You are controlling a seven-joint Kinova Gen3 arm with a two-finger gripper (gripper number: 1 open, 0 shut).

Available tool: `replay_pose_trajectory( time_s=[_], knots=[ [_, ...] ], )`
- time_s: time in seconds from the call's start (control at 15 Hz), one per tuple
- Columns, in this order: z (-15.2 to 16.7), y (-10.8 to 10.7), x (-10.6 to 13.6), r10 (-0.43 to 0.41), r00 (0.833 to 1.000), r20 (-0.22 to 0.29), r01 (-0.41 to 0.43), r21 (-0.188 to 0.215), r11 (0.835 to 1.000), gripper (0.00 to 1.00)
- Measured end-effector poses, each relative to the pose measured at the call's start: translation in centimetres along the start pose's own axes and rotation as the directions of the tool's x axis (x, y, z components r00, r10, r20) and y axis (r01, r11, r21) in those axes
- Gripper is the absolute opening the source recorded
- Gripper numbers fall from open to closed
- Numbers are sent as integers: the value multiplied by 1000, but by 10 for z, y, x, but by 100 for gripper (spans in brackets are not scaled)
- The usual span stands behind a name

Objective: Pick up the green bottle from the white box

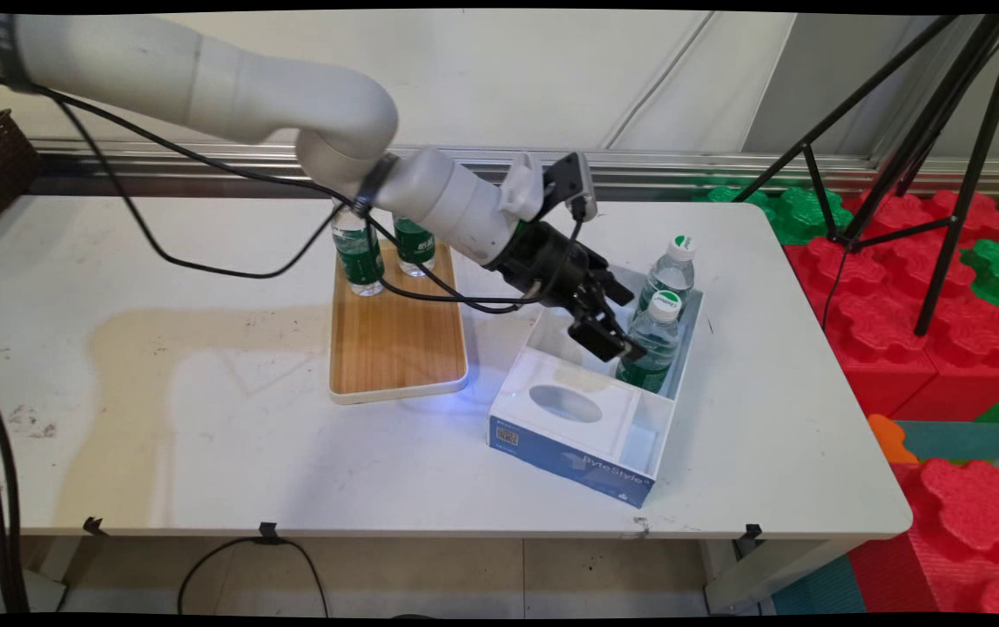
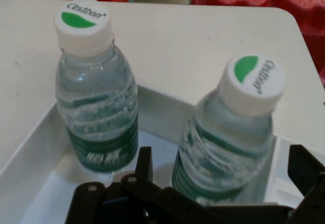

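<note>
The white table (image 1: pixel 159 418) carries a wooden tray (image 1: pixel 396 348) near its middle and, just beside it at four o'clock, an open white-and-blue box (image 1: pixel 586 435). A brownish stain marks the tabletop at the tray's nine o'clock.

Materials and finishes on the table I am working over from afar.

I see a matt white table (image 1: pixel 203 435), its smooth top stained and scuffed. On it lies a flat tray of pale wood grain with a glossy white rim (image 1: pixel 399 348). Four clear plastic water bottles with green paper-like labels look glossy and ribbed; the nearest one (image 2: pixel 226 148) and its neighbour (image 2: pixel 96 112) have smooth white plastic caps. Two of the four stand in a white-and-blue cardboard box (image 1: pixel 582 461), its blue printed side slightly shiny and its inside matt. My black gripper (image 1: pixel 617 335) looks like hard matt plastic or metal, I cannot tell which. The white arm shell (image 1: pixel 290 96) is smooth, satin plastic.
</note>
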Motion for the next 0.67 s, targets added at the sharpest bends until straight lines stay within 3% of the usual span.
replay_pose_trajectory(
  time_s=[0.67],
  knots=[
    [44, -20, -13, 2, 998, -66, -8, -79, 997, 100]
  ],
)
